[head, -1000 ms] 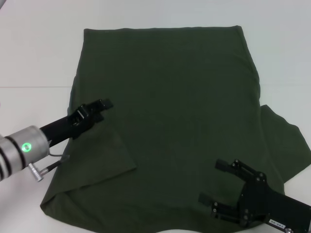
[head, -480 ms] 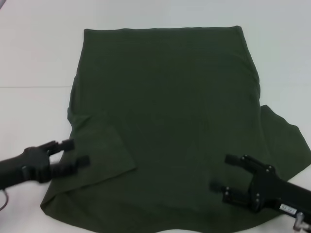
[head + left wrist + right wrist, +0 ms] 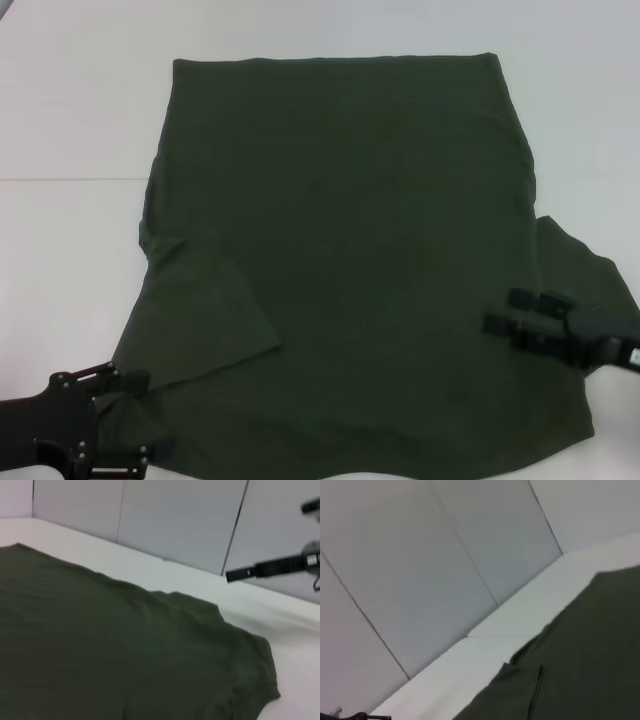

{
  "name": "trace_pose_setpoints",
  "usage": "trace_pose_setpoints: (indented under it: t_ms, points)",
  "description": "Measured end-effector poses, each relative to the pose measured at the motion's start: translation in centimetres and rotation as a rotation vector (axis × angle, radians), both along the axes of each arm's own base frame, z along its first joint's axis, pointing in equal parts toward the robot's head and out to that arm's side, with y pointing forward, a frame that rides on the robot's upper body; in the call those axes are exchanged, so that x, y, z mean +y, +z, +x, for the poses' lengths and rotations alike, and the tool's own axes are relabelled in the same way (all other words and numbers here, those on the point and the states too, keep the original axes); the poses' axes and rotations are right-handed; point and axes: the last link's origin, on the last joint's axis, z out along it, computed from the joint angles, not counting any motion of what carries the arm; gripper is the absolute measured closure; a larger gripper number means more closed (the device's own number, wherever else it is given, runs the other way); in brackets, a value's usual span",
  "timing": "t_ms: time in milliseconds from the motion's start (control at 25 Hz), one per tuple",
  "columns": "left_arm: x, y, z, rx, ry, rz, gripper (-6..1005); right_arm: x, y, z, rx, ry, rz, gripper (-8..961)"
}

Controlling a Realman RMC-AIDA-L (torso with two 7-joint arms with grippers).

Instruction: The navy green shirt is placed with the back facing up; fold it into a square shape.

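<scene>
The navy green shirt point(image 3: 350, 230) lies flat on the white table, plain side up. Its left sleeve point(image 3: 205, 310) is folded inward onto the body, and its right sleeve point(image 3: 585, 280) spreads outward. My left gripper point(image 3: 138, 418) hovers open at the shirt's near left corner, holding nothing. Over the shirt's right side, beside the spread sleeve, my right gripper point(image 3: 512, 311) is open and holds no cloth. The left wrist view shows the shirt point(image 3: 110, 650) with a sleeve edge and the right arm point(image 3: 270, 567) far off. Dark cloth of the shirt point(image 3: 580, 675) also fills a corner of the right wrist view.
White table point(image 3: 70, 120) surrounds the shirt on the left, far and right sides. Pale wall panels point(image 3: 175, 520) stand beyond the table.
The left gripper has pulled back from the folded left sleeve to the near left corner. The right gripper has moved outward and farther away, toward the right sleeve.
</scene>
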Motion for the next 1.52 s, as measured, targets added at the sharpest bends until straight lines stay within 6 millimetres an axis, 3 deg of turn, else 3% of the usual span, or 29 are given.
trace_pose_setpoints:
  t_ms: [360, 600, 960, 1240, 1520]
  points:
    - [0.0, 0.3, -0.3, 0.019, -0.001, 0.013, 53, 3.3, 7.7, -2.3, -0.107, -0.412, -0.2, 25]
    - [0.0, 0.4, -0.4, 0.021, -0.01, 0.029, 53, 5.2, 10.2, -2.9, -0.316, -0.729, -0.24, 26]
    - [0.1, 0.3, -0.2, 0.022, -0.04, 0.036, 53, 6.9, 10.8, -3.1, -0.536, -0.894, -0.191, 26]
    - [0.3, 0.3, -0.1, 0.021, -0.043, 0.045, 53, 7.6, 10.9, -0.5, -0.515, -0.93, -0.105, 25]
    - [0.9, 0.3, 0.1, 0.031, -0.046, 0.057, 53, 8.9, 9.9, 0.7, -0.5, -0.919, -0.1, 26]
